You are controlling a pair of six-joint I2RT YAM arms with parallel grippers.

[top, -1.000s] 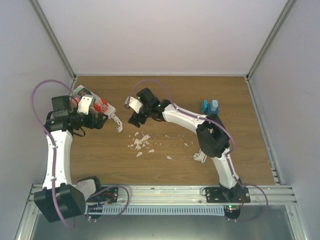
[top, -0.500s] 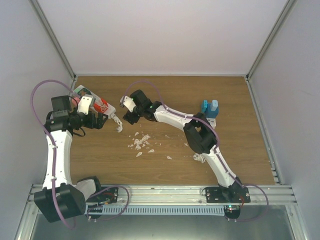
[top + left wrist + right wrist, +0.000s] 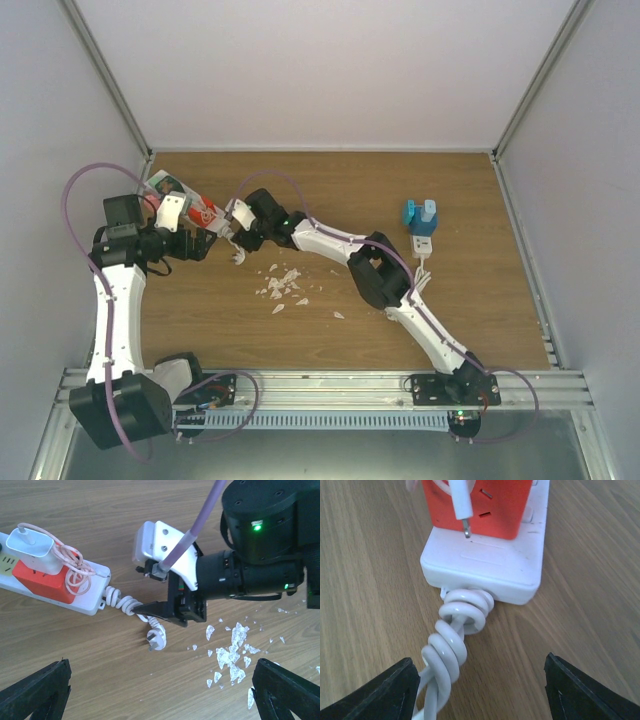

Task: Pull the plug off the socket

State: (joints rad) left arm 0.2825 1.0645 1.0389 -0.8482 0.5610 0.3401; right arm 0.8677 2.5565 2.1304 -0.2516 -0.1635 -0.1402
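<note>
A white power strip (image 3: 75, 604) with an orange block (image 3: 40, 577) lies at the left. A white charger plug (image 3: 30, 546) with a pink cable sits in it. My right gripper (image 3: 480, 690) is open, its fingers (image 3: 385, 690) on either side of the strip's coiled white cord (image 3: 452, 640), just short of the strip's end (image 3: 490, 575). It also shows in the left wrist view (image 3: 150, 611) and the top view (image 3: 232, 228). My left gripper (image 3: 160, 695) is open and empty, above the wood near the cord's loose plug (image 3: 156, 640).
White shards (image 3: 282, 284) lie scattered on the wooden table in front of the strip (image 3: 205, 212). A blue object (image 3: 420, 213) with a white adapter (image 3: 422, 243) stands at the right. Grey walls close in the left, back and right sides.
My right arm has stretched left, bringing its gripper from mid-table up to the strip's cord end. The left arm has hardly moved.
</note>
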